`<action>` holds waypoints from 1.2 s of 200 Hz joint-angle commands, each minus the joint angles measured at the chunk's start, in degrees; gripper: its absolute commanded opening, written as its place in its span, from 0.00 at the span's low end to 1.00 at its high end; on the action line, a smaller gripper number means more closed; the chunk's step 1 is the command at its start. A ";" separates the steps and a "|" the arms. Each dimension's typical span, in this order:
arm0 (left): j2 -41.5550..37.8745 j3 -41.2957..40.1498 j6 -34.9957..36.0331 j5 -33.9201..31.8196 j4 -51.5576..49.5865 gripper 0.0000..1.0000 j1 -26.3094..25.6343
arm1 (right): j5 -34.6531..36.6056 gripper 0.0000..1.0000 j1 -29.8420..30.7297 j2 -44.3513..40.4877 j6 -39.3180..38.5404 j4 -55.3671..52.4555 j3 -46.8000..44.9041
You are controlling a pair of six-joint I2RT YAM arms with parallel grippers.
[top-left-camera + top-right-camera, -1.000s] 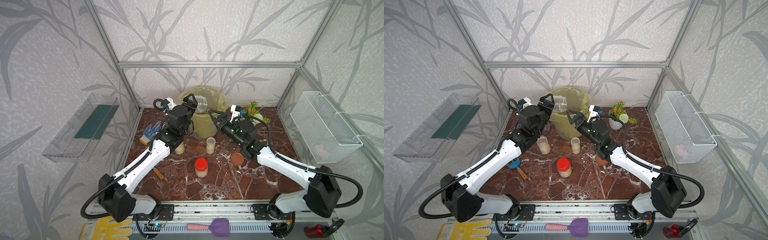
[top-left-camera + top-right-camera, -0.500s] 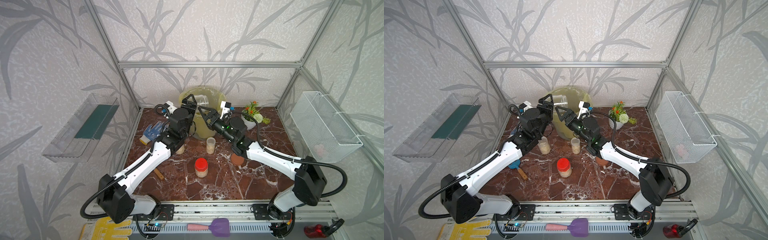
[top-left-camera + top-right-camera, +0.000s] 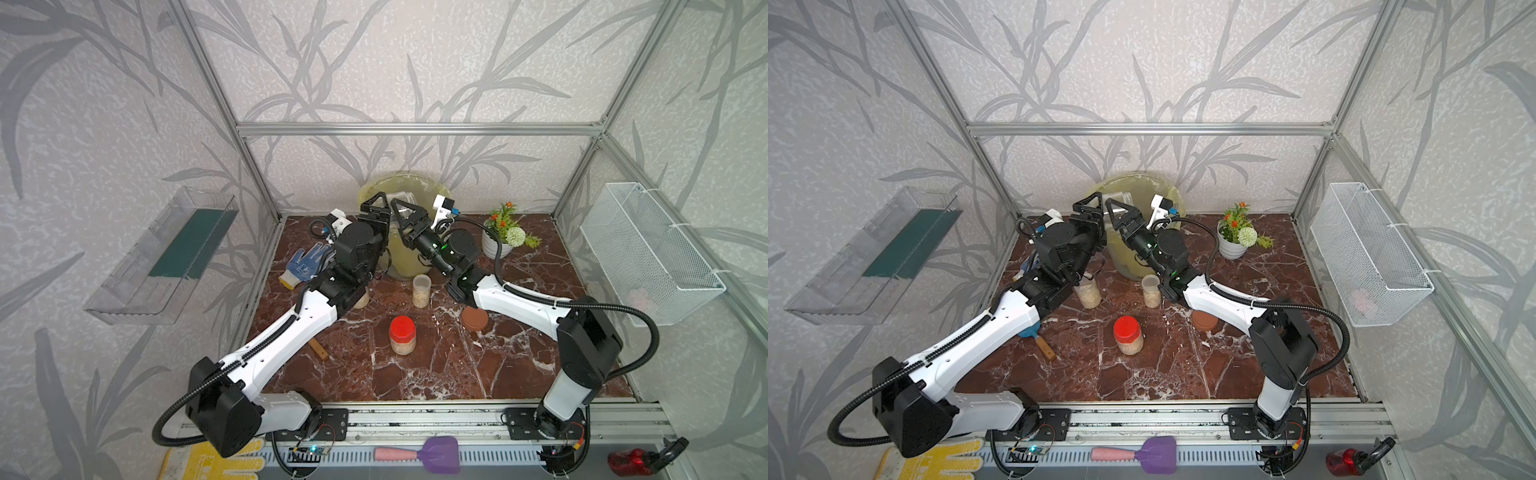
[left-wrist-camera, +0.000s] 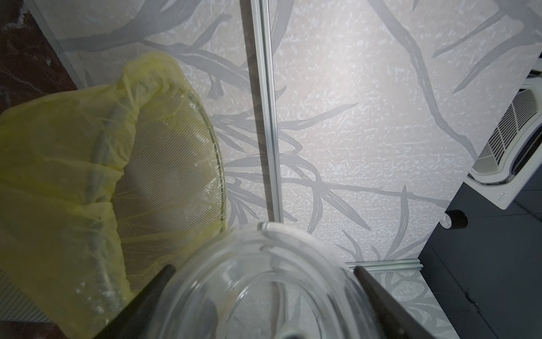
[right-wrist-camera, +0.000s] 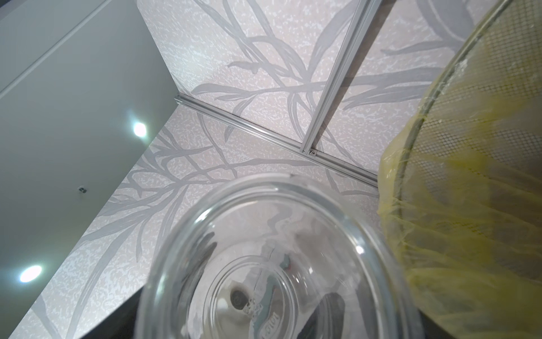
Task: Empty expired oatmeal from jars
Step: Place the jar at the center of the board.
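Note:
An empty clear jar [image 3: 401, 198] [image 4: 264, 293] hangs over the bin with the yellow bag [image 3: 399, 253], held by my left gripper [image 3: 380, 200] [image 4: 264, 270], whose dark fingers [image 4: 158, 281] press on its sides. My right gripper [image 3: 400, 205] stands open at the same jar [image 5: 264, 234], its fingers showing dark through the glass. On the table, oatmeal [image 3: 420, 298] fills a slim jar [image 3: 421, 289], a red-lidded jar [image 3: 402, 334] and a third jar [image 3: 1088, 293] that is partly hidden by my left arm. A brown lid [image 3: 474, 318] lies beside my right arm.
A white flower pot [image 3: 496, 247] stands at the back right. A blue glove [image 3: 305, 264] and a wooden-handled tool [image 3: 320, 349] lie on the left. A wire basket [image 3: 648, 253] hangs on the right wall, a clear shelf [image 3: 166, 253] on the left wall.
My right gripper has swung left and up from beside the bin to the jar held over it. The left gripper has shifted the jar slightly left and to the front, still gripping it.

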 commanded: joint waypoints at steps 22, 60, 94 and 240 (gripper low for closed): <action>-3.36 -0.30 -3.27 0.26 2.08 0.00 -0.37 | 1.05 1.00 -0.04 1.07 0.97 5.37 1.78; -2.20 0.29 -4.00 1.65 1.52 0.00 -0.34 | -0.10 0.97 -0.08 2.05 1.43 4.39 3.00; -1.16 0.67 -4.63 3.02 1.54 0.00 -0.30 | 0.21 0.88 -0.23 2.40 1.71 4.75 2.44; 1.08 3.22 -5.48 6.34 -1.11 0.89 0.73 | 5.33 0.27 -0.39 -1.31 -0.48 -0.80 -1.33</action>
